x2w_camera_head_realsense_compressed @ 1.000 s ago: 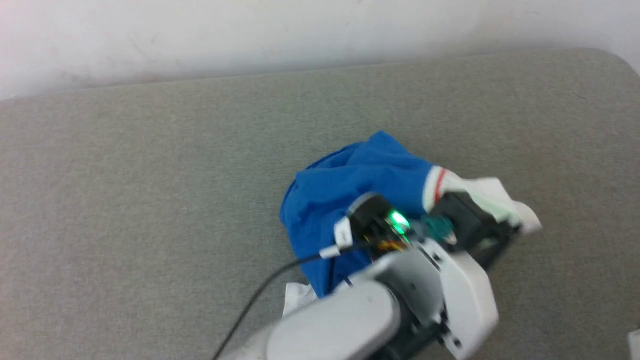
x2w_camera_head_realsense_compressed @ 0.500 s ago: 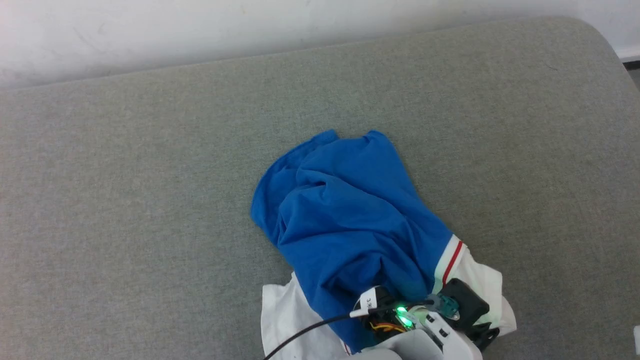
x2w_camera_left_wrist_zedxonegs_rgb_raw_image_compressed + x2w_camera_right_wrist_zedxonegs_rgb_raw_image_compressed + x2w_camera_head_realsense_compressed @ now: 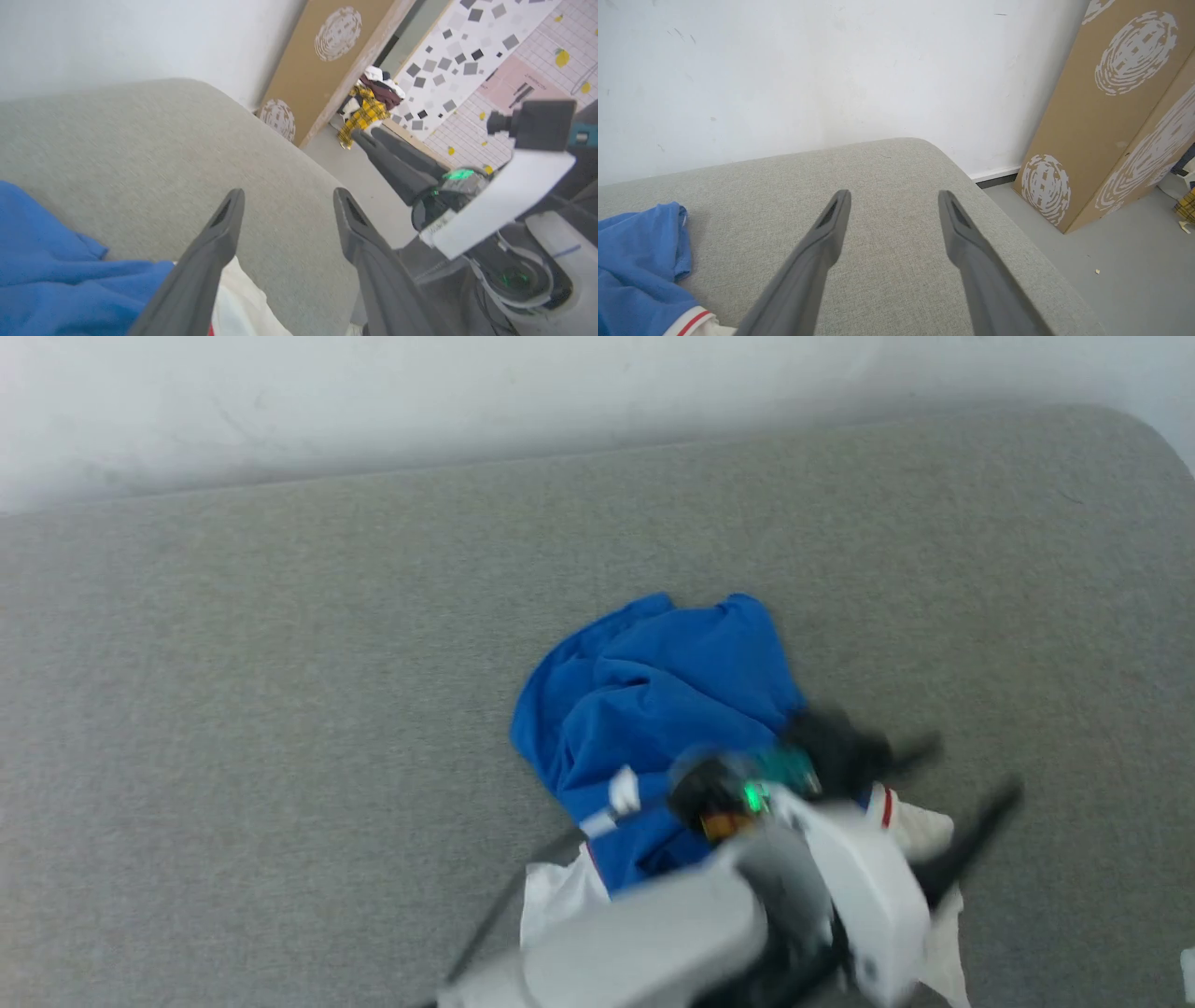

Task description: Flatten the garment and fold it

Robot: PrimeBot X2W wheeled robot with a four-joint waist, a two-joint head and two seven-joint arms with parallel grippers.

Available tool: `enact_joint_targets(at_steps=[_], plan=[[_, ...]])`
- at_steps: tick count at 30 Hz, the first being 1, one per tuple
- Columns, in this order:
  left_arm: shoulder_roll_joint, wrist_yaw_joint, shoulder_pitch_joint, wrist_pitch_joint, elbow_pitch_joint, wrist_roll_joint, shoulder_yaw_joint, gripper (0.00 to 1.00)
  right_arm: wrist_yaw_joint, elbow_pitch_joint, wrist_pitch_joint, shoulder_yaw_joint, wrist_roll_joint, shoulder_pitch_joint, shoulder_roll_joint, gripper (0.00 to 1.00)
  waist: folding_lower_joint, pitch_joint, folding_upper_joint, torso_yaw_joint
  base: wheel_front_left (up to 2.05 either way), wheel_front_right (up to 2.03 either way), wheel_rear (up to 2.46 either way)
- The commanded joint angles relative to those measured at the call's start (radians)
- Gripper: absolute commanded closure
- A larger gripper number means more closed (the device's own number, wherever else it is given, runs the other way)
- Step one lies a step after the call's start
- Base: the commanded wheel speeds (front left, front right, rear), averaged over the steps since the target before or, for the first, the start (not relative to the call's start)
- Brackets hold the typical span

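Note:
The garment lies crumpled on the grey cushioned surface, blue body bunched up, with a white, red-striped sleeve at its near right. My left gripper hovers blurred over that sleeve, fingers spread open and holding nothing. In the left wrist view the left gripper stands open above the blue garment and white sleeve. My right gripper is open over bare cushion to the right of the garment. The right gripper also shows in the left wrist view.
A white wall runs behind the cushion. The cushion's rounded right corner drops to a grey floor. Printed cardboard boxes lean against the wall there. A pile of clothes lies on the floor further off.
My left gripper has opened and let go of the white sleeve, which now lies on the cushion. The head camera has shifted between frames.

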Motion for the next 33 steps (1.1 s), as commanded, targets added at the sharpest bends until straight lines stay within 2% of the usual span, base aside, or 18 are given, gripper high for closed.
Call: enact_joint_targets(at_steps=[1,3,5,10,15,18,21,23,26,33], plan=[[0.001,0.015,-0.03,-0.025,0.001,0.009,0.024,0.0,-0.001,-0.005,0.001,-0.002,-0.003,0.005,0.002,0.0,0.0,-0.02,0.0,0.022,0.0,0.0,0.0],[0.021,0.046,-0.061,-0.082,0.007,0.045,0.075,0.0,-0.001,-0.006,0.002,-0.001,-0.003,0.014,0.002,0.0,0.0,-0.03,0.0,0.031,0.0,0.0,0.0],[0.08,0.079,-0.073,-0.14,-0.009,0.089,0.117,0.0,-0.001,-0.006,0.003,0.001,-0.001,0.024,0.002,0.0,0.0,-0.041,0.0,0.038,0.0,0.0,0.0],[0.282,0.21,-0.003,-0.249,-0.115,0.182,0.207,0.0,-0.001,-0.006,0.002,0.012,0.008,0.051,0.002,0.0,0.0,-0.06,0.0,0.049,0.0,0.0,0.0],[0.478,0.364,0.174,-0.298,-0.263,0.246,0.279,0.0,-0.001,-0.004,-0.003,0.026,0.021,0.079,0.002,0.0,0.0,-0.066,0.0,0.059,0.0,0.0,0.0],[0.545,0.447,0.311,-0.315,-0.347,0.272,0.335,0.0,-0.001,0.002,-0.011,0.035,0.027,0.088,0.002,0.0,0.0,-0.063,0.0,0.066,0.0,0.0,0.0],[0.572,0.502,0.451,-0.32,-0.414,0.294,0.404,0.0,-0.001,0.006,-0.018,0.049,0.029,0.096,0.002,0.0,0.0,-0.061,0.0,0.074,0.0,0.0,0.0],[0.571,0.515,0.536,-0.32,-0.452,0.319,0.452,0.0,-0.001,0.009,-0.022,0.056,0.032,0.104,0.002,0.0,0.0,-0.062,0.0,0.082,0.0,0.0,0.0],[0.551,0.507,0.64,-0.321,-0.481,0.342,0.51,0.0,-0.001,0.016,-0.026,0.069,0.035,0.117,0.002,0.0,0.0,-0.067,0.0,0.098,0.0,0.0,0.0],[0.507,0.431,0.715,-0.321,-0.492,0.387,0.592,0.0,-0.001,-0.02,0.007,0.13,0.008,0.084,0.002,0.0,0.0,-0.06,0.0,0.137,0.0,0.0,0.0]])
